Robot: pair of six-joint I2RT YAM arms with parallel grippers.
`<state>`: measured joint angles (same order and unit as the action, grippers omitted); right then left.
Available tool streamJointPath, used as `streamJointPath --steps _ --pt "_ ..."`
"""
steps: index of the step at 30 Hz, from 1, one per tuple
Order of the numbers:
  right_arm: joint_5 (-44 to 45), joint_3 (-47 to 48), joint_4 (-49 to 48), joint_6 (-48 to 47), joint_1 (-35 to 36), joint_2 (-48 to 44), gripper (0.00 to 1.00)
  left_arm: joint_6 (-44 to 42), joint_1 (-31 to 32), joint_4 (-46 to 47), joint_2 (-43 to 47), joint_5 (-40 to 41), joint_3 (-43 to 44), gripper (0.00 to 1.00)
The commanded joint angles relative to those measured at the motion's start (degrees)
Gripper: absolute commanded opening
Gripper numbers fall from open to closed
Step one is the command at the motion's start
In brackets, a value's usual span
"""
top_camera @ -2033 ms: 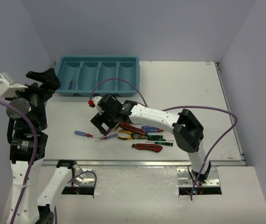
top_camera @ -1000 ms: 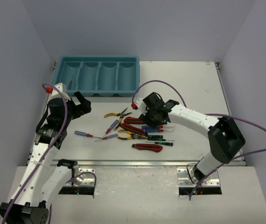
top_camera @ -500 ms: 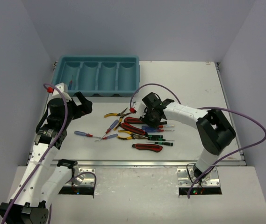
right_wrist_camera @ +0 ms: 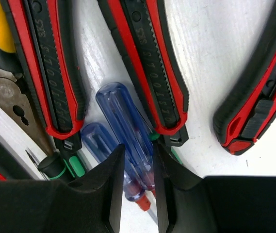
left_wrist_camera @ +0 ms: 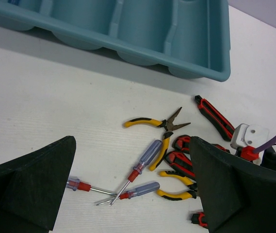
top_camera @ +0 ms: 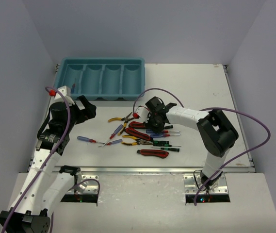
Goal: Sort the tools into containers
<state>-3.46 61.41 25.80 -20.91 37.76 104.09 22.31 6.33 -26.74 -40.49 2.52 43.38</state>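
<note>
My right jaws straddle the blue-handled screwdriver (right_wrist_camera: 121,114), which lies left-right on the table (top_camera: 201,92) and runs through the gap. Can't tell if it's clamped. My left jaws gape wide, farther off left.

Your right pincer (top_camera: 155,124) is down among the heap of tools at mid-desk. It sits over a blue-handled screwdriver (top_camera: 158,132), beside the red-and-black knives (top_camera: 137,132). From up here you can't quite tell whether its jaws have met the handle. Your left pincer (top_camera: 89,108) hangs spread wide above the desk (top_camera: 196,92), left of the yellow pliers (top_camera: 120,118). The teal tray (top_camera: 138,80) sits at the far left, with a small blue tool (top_camera: 73,88) in its leftmost compartment.
</note>
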Motion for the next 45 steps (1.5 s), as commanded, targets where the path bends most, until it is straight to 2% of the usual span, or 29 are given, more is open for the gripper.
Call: streamJointPath --steps 1,14,16,25,29,32,35,37,38,40,41,43,45 --pt "-1.34 0.32 -0.97 -0.56 -0.05 3.45 0.28 -0.86 0.44 2.86 0.41 -0.77 -0.05 1.0" --pt "0.2 -0.86 -3.29 -0.26 0.02 3.64 0.28 -0.95 0.44 2.99 0.29 -1.21 -0.11 1.0" --pt "0.82 -1.21 -3.78 -0.28 0.04 3.1 0.2 -0.95 0.44 2.95 0.32 -1.12 -0.13 1.0" --pt "8.01 -1.55 -7.04 0.92 0.02 -6.42 0.05 -0.88 0.44 3.33 0.04 -1.84 -0.22 1.0" --pt "10.07 -1.17 -6.54 3.17 -0.05 -11.88 0.01 0.23 0.44 4.22 0.14 -4.38 -0.04 1.0" --pt "8.44 -0.71 -5.17 5.25 0.03 -16.38 0.0 1.92 0.44 5.44 0.06 -7.74 0.1 1.0" --pt "4.52 -0.6 -4.97 10.36 -0.04 -22.19 0.0 5.96 0.44 10.8 -0.15 -16.17 -0.87 1.0" --pt "-5.41 -0.51 -6.07 15.16 -0.14 -24.97 0.0 10.47 0.44 22.86 -0.38 -24.96 -4.32 1.0" --pt "-5.73 -0.7 -7.43 17.31 -0.14 -25.05 0.0 13.13 0.46 23.28 -0.4 -28.96 -4.45 1.0" --pt "-21.24 -2.53 -13.83 25.46 -0.06 -29.11 0.0 22.37 2.12 45.27 -1.89 -36.3 -10.92 1.0" --pt "-21.92 -3.17 -16.38 28.26 -0.05 -29.29 0.0 24.72 3.41 46.24 -1.96 -37.27 -11.2 1.0" --pt "-30.03 -5.25 -22.94 35.36 -0.05 -31.55 0.0 25.04 9.36 53.38 -4.44 -34.63 -11.43 1.0" --pt "-34.91 -6.04 -29.48 42.28 -0.08 -32.34 0.0 24.01 12.7 55.17 -6.04 -32.72 -10.65 1.0"
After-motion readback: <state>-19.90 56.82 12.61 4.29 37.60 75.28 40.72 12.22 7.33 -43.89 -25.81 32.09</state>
